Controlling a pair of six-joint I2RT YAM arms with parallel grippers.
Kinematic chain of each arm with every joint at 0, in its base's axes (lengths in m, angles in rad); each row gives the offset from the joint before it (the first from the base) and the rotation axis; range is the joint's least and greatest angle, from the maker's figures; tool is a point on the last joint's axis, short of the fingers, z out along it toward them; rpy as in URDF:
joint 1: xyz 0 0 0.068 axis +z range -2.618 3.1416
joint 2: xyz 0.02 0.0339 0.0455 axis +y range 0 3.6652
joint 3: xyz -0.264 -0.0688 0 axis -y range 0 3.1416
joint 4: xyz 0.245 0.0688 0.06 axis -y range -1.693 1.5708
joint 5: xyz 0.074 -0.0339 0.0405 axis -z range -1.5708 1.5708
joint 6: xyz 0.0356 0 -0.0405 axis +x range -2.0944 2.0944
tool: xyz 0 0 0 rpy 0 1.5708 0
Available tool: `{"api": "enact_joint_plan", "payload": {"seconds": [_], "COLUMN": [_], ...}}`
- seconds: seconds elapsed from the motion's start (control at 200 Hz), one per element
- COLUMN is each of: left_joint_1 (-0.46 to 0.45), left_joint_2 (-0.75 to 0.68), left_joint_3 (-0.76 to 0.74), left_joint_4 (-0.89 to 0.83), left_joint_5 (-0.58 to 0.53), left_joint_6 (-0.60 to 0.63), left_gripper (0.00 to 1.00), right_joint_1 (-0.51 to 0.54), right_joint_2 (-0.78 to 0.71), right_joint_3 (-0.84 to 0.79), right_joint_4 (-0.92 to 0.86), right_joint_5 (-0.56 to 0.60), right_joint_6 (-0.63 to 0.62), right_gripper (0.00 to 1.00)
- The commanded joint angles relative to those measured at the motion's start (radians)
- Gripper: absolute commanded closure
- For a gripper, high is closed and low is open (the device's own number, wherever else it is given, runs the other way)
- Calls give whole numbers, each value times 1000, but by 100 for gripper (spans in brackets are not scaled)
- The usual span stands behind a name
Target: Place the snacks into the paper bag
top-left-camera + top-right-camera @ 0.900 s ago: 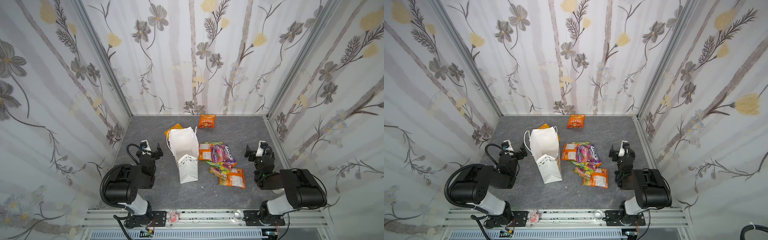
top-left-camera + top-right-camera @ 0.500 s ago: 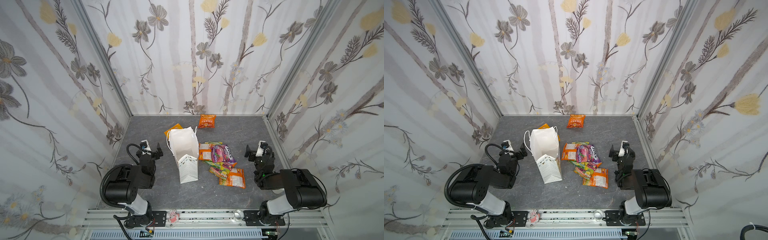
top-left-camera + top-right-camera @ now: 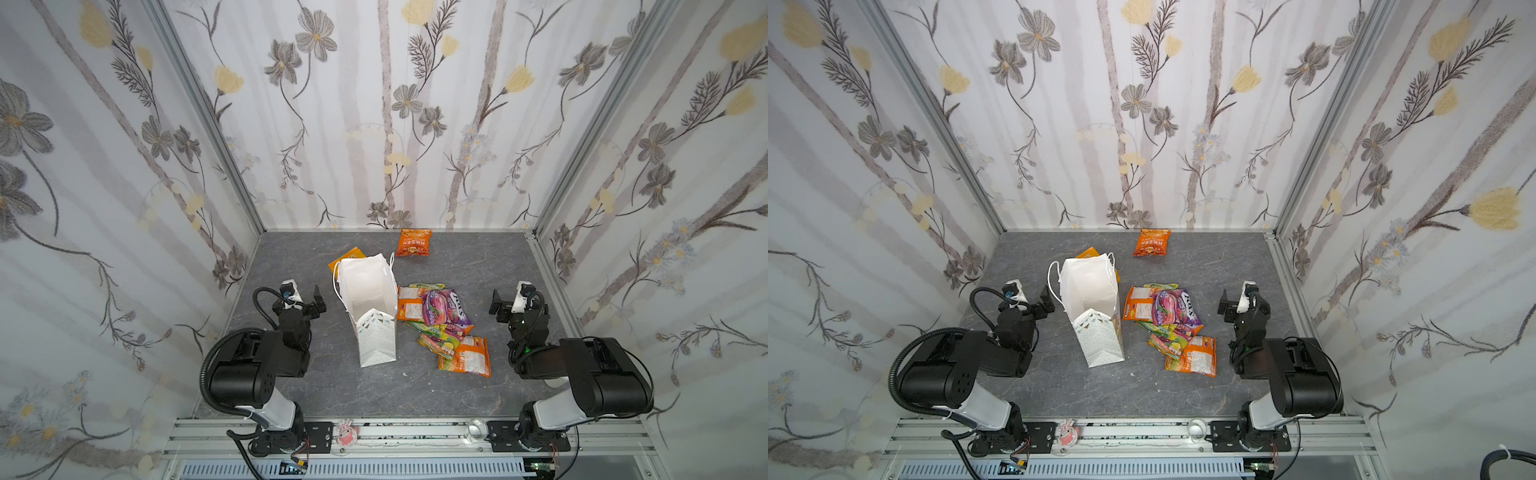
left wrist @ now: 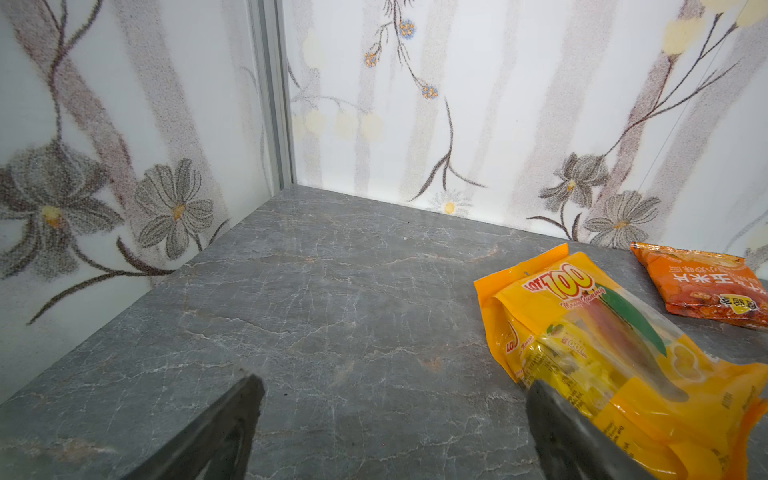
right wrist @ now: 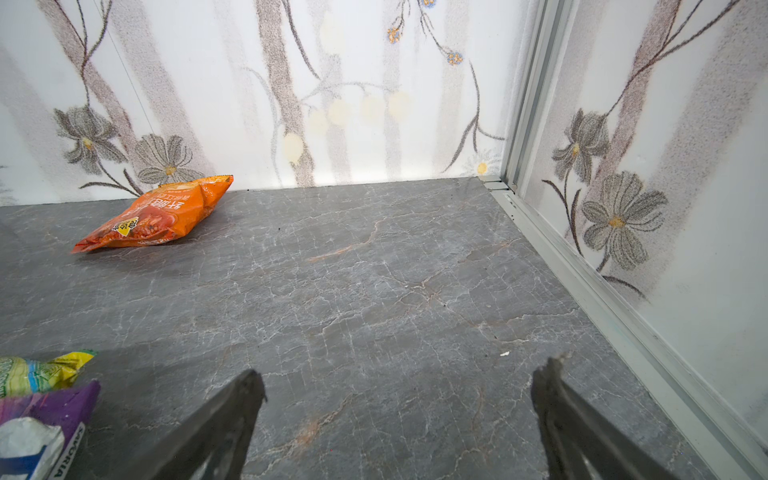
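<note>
The white paper bag (image 3: 368, 291) stands upright and open-mouthed mid-table in both top views. To its right lies a heap of snacks: a purple-pink packet (image 3: 444, 309) on top of orange and green-yellow ones, and an orange packet (image 3: 467, 357) nearest the front. A yellow-orange packet (image 4: 602, 345) lies behind the bag, and another orange packet (image 5: 158, 216) near the back wall. Left of the bag, my left gripper (image 3: 303, 301) is open over bare table, as the left wrist view (image 4: 395, 399) shows. My right gripper (image 3: 511, 305) is open, empty, right of the heap.
Flowered walls with metal corner posts (image 3: 208, 108) close in the grey marble table (image 3: 457, 257) on three sides. A metal rail (image 3: 415, 432) runs along the front, with a small pink figure (image 3: 345, 432) on it. Both arm bases stand at the front corners.
</note>
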Motion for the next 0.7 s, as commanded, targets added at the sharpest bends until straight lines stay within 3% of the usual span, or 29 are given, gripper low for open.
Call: {"api": "enact_joint_plan", "payload": {"seconds": [0.0,0.195,0.31,0.415,0.56,0.694], "left_joint_1": [3,4,3,3,4,3], "left_joint_2": [2,-1,-101,-290,-511,-638], "left_joint_3": [7,4,15,104,331,539], "left_joint_4": [19,23,-77,-422,-1039,-1464], "left_joint_5": [6,6,-38,-95,-104,21], "left_joint_6": [2,3,-16,-95,-292,-361], "left_gripper": [0,0,0,0,0,0], "right_joint_1": [-1,-3,3,16,40,85], "right_joint_2": [0,-15,-99,-227,-345,-363], "right_joint_3": [5,20,38,90,284,436], "right_joint_4": [42,-3,-97,-286,-706,-943], "right_joint_5": [0,-36,37,51,-17,-124], "right_joint_6": [-10,-21,-8,0,49,45], "right_gripper": [1,0,0,0,0,0]}}
